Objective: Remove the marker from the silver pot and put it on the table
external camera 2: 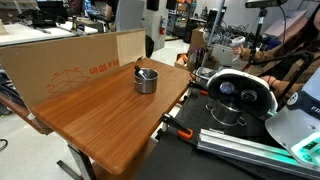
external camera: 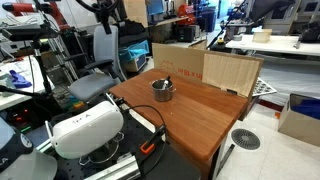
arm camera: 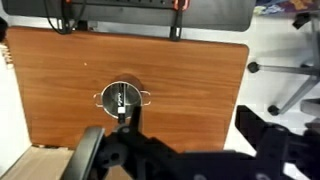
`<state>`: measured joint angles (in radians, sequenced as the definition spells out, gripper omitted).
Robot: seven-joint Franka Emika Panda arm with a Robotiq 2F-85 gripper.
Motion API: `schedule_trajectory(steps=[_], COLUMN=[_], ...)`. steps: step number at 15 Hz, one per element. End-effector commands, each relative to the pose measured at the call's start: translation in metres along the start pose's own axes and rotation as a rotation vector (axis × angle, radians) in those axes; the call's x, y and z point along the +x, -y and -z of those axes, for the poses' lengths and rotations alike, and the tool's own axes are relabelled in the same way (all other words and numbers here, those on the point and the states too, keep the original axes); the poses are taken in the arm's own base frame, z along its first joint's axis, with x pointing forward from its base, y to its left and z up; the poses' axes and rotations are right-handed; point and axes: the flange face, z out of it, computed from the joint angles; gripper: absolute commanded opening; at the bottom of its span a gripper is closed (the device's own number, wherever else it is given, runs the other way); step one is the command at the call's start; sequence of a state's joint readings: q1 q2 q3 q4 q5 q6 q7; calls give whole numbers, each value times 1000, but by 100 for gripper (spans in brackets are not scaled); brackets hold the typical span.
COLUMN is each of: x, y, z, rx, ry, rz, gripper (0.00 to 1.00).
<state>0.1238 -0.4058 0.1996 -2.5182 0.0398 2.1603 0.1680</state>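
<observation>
Your arm (external camera: pixel 85 130) wears smooth, white, rounded shells in both exterior views. One shell carries a faint grey marking, too small to read. In an exterior view a VR headset shows a black face with two round shiny lenses. In the wrist view your gripper (arm camera: pixel 127 128) is black, blocky and much blurred.

silver pot (external camera: pixel 163 91) on table (external camera: pixel 190 118), marker (external camera: pixel 166 82) inside, cardboard board (external camera: pixel 231 72) behind

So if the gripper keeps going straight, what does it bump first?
Probably the small round shiny silver pot on the reddish-brown wooden table, right ahead of the dark gripper in the wrist view; depth unclear.
</observation>
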Motion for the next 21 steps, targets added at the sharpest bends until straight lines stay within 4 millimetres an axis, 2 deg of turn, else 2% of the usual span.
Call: schedule_trajectory(steps=[1,7,13,18,21], x=[26,54,85,109,115], y=[-11,-24,-47,-66,-74], z=[-7,-26,-50,-75,-95], rx=[0,1,13,4,-5], ry=[-26,-63,-57,-65,-67], rz=[-12,0,-50,-73,-85], gripper=[100,100,100,100,100])
